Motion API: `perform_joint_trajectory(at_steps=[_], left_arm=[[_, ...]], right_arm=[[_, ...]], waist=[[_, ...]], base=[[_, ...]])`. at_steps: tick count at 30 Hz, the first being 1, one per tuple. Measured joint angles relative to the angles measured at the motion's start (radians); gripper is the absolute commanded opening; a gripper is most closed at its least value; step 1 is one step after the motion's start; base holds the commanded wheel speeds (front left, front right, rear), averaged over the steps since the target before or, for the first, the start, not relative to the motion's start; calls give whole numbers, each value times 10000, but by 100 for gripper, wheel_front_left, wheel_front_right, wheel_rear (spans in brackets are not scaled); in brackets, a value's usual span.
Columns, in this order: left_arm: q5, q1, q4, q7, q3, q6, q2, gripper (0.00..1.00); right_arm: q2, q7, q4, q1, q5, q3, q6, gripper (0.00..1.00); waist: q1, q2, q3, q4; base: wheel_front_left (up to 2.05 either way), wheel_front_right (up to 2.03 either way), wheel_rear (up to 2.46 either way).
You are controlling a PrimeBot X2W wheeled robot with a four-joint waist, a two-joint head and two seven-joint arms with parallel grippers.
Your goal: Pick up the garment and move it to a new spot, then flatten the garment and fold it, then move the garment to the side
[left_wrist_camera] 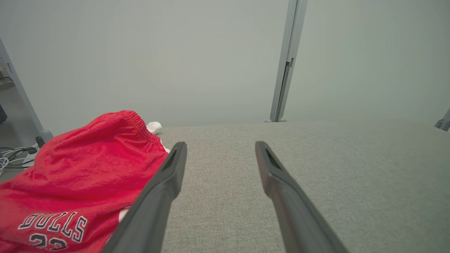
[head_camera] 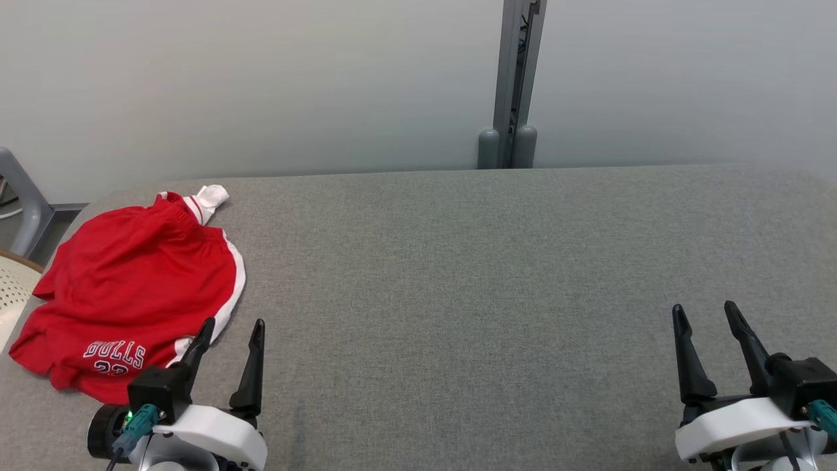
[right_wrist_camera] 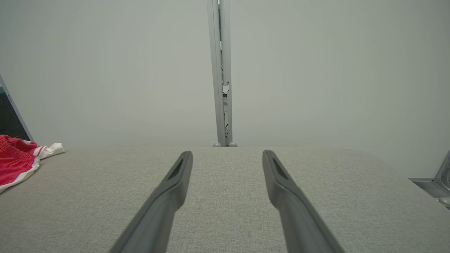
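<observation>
Red garment (head_camera: 131,288) lies crumpled at the left end of the bench (head_camera: 490,294); both end effectors empty.
Left end effector (head_camera: 234,324), fingers apart, stands just beside the garment's near right edge; right end effector (head_camera: 703,306), fingers apart, at near right, well clear.

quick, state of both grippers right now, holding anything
left gripper: open, holding nothing, next to the red shorts
right gripper: open, holding nothing, above the bare grey table

Matt red cloth garment (head_camera: 140,281) on rough grey woven fabric table (head_camera: 490,294).
</observation>
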Motion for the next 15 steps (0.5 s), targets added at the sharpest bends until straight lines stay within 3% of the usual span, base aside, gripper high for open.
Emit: perform_joint_trajectory(at_steps=[15], left_arm=[[-291,-70,100,-13,571,-174,-230,100]], right_arm=[[19,94,-282,48,257,201,0,100]], waist=[[0,0,-37,789]], base=[[0,0,0]])
